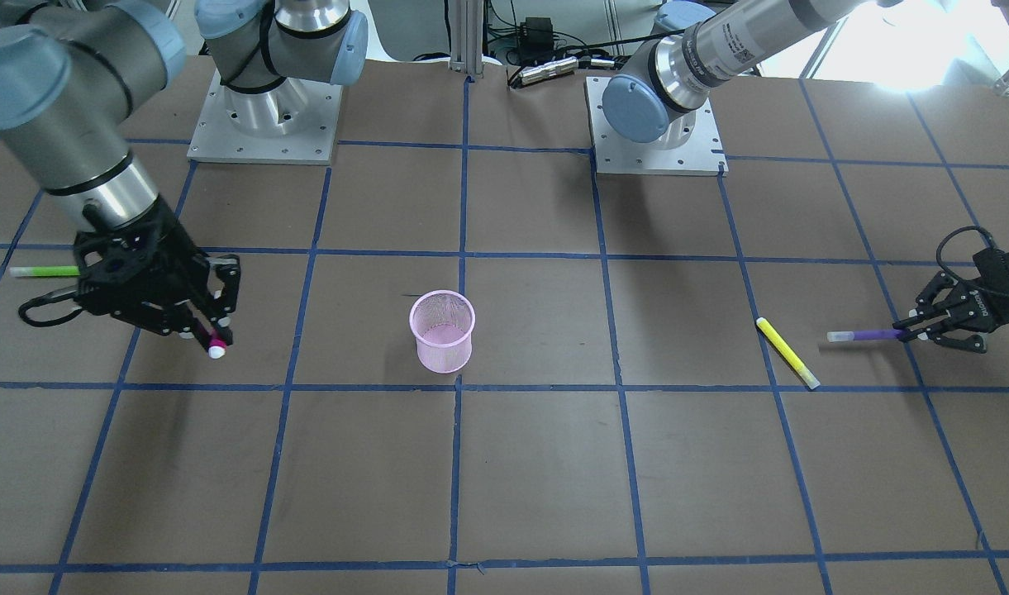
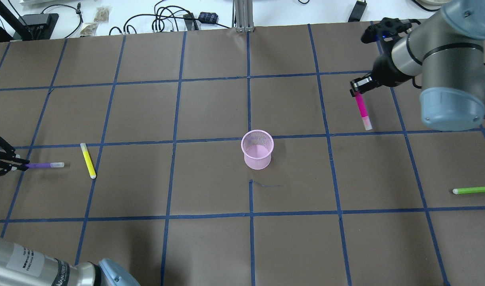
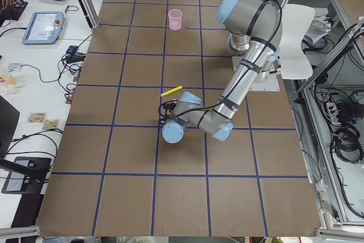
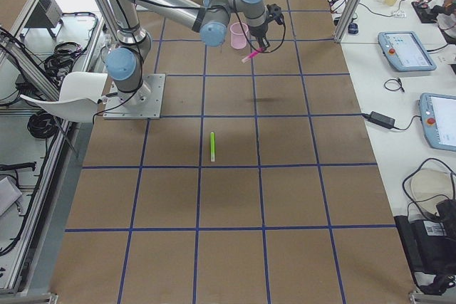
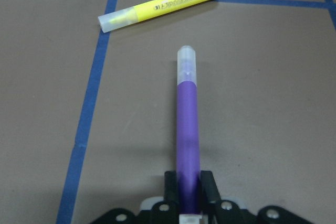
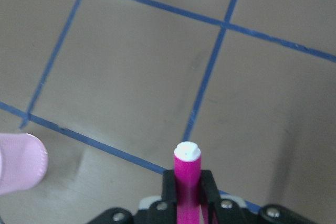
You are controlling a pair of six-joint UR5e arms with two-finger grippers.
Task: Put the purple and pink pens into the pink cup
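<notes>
Closest to the left wrist camera is the slim purple pen with a clear cap, its tail pinched between the narrowly closed fingers of the left gripper. It lies level with the brown paper desk taped in blue squares; whether it rests on the desk or sits just off it I cannot tell.

Seen from overhead, one pink mesh cup stands upright mid-desk, mouth up, with only its own pink floor showing inside.

I count four pens, one of each colour. The purple one is at 9 o'clock from the cup, well apart. One yellow highlighter pen lies flat near the purple pen's cap, between it and the cup. One bright pink pen with a pale cap is at 2 o'clock, clamped at its upper end by the right gripper, whose fingers are closed on it; it hangs tilted, cap down, above the desk. One green pen lies flat at 3 o'clock, far out.
</notes>
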